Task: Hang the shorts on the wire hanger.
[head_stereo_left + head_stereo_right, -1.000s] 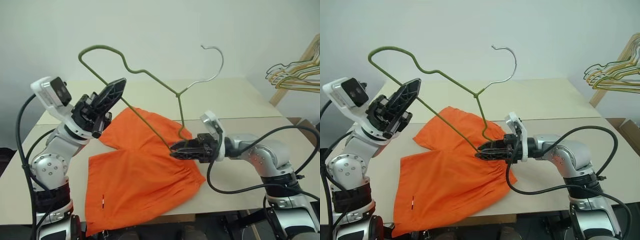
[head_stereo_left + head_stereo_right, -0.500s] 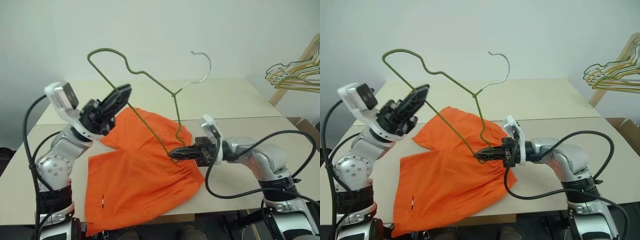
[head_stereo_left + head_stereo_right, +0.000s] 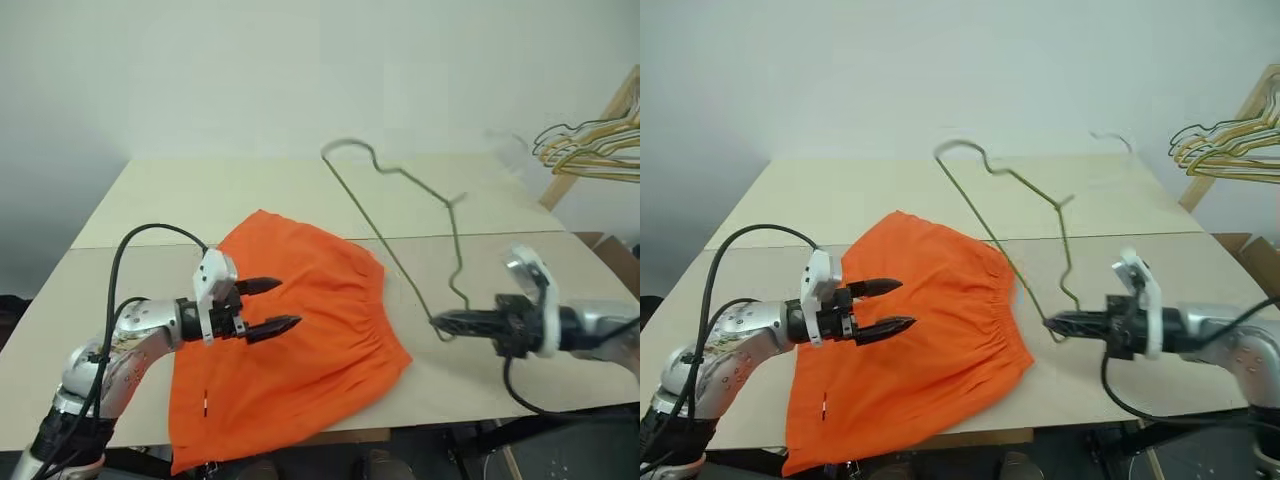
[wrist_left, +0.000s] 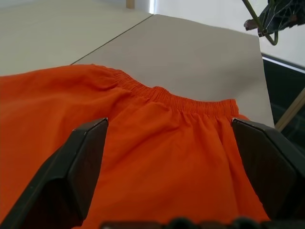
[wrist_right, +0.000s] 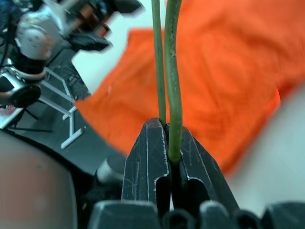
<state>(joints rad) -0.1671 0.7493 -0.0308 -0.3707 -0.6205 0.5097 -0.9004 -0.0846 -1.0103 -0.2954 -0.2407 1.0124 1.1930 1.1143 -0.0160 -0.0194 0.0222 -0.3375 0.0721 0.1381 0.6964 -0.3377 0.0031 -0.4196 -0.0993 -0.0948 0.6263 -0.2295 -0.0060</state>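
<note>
Shorts flat, hanger held clear: hanging not yet begun.

Nearest us, our left gripper [image 3: 270,306] hovers with fingers spread wide over the bright orange fabric shorts [image 3: 290,360], which lie flat on the pale beige surface [image 3: 150,210], their lower hem at its near edge. Our right gripper [image 3: 440,322] is clenched on the thin grey-green wire hanger [image 3: 400,240], just beside the waistband. Threading remains. Beyond, the far surface lies open; a hanger bunch [image 3: 590,150] stands well apart.

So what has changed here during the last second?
The left end effector let go of the hanger, dropped and now hovers open over the shorts. The right end effector, shut on the hanger, carried it off the shorts rightward. The shorts stayed put.
</note>
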